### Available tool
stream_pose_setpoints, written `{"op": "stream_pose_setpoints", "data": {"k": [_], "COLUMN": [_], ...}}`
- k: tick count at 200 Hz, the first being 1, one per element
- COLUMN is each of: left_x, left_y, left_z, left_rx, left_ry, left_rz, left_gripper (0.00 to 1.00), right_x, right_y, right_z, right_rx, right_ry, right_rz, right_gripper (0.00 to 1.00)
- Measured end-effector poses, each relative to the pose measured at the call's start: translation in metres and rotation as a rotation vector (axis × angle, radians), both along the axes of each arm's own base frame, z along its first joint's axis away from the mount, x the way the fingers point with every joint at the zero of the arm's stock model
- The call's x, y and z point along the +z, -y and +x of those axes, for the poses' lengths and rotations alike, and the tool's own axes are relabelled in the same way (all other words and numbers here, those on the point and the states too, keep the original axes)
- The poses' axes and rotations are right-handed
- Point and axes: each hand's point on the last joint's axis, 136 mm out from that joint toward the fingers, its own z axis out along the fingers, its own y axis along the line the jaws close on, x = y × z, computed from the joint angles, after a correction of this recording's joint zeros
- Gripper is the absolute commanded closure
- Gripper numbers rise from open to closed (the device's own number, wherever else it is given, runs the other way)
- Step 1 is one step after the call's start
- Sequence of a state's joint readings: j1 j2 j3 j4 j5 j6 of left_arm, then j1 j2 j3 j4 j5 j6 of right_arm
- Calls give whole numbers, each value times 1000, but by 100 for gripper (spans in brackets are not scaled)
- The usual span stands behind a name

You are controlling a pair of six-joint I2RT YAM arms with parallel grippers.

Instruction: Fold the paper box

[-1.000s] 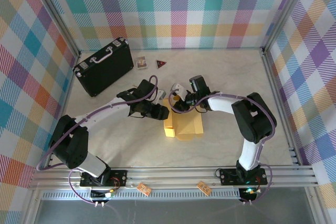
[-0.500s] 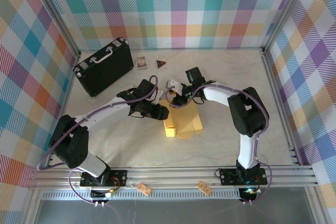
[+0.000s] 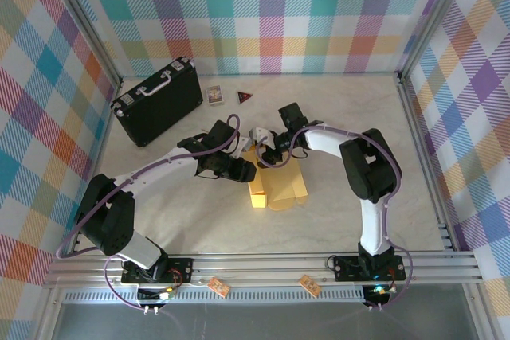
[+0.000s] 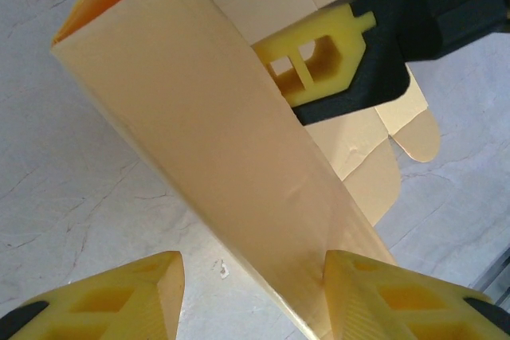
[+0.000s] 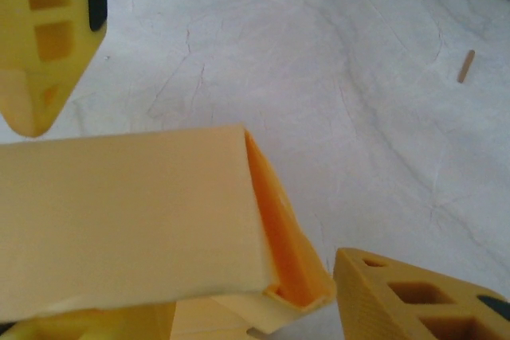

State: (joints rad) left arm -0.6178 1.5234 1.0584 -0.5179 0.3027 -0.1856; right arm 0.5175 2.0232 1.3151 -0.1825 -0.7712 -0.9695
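Paper box (image 3: 277, 185) lies at the middle of the table (image 3: 199, 220), partly raised into a hollow sleeve, with both arms meeting at its far left corner. The left gripper (image 4: 253, 264) straddles one upright wall: jaws about half apart, the right finger touching the card, the left finger clear of it, so nothing is clamped. The right gripper (image 3: 269, 155) reaches in from the far side. Its fingers (image 5: 414, 296) bracket the sleeve's open end, but I cannot tell whether they pinch it, since one finger is hidden under the card. Loose rounded flaps lie flat on the near side. A black case (image 3: 157, 99) sits well apart at the far left.

The likely risks are these. The thin wall could spring down if either jaw slips off. Closing on the hollow sleeve could crush it off its crease. The two grippers, working so near each other, could knock together and shove the light card across the smooth top.
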Motion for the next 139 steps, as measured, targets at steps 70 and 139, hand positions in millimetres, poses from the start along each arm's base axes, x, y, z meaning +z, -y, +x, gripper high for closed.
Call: {"op": "stream_pose_setpoints", "data": {"k": [70,139], "left_x": [0,1], "left_y": [-1,-11], "left_z": [0,2], "left_rx": [1,34], "left_ry": [-2,-7], "left_rz": [2,21], "left_gripper": [52,49], "right_x": [5,4], "right_y": [-7,7], "right_z": [-2,-1], "right_rx": [29,-143], "right_ry": [15,1], "right_rz": [38,41], "right_gripper": [88,100]}}
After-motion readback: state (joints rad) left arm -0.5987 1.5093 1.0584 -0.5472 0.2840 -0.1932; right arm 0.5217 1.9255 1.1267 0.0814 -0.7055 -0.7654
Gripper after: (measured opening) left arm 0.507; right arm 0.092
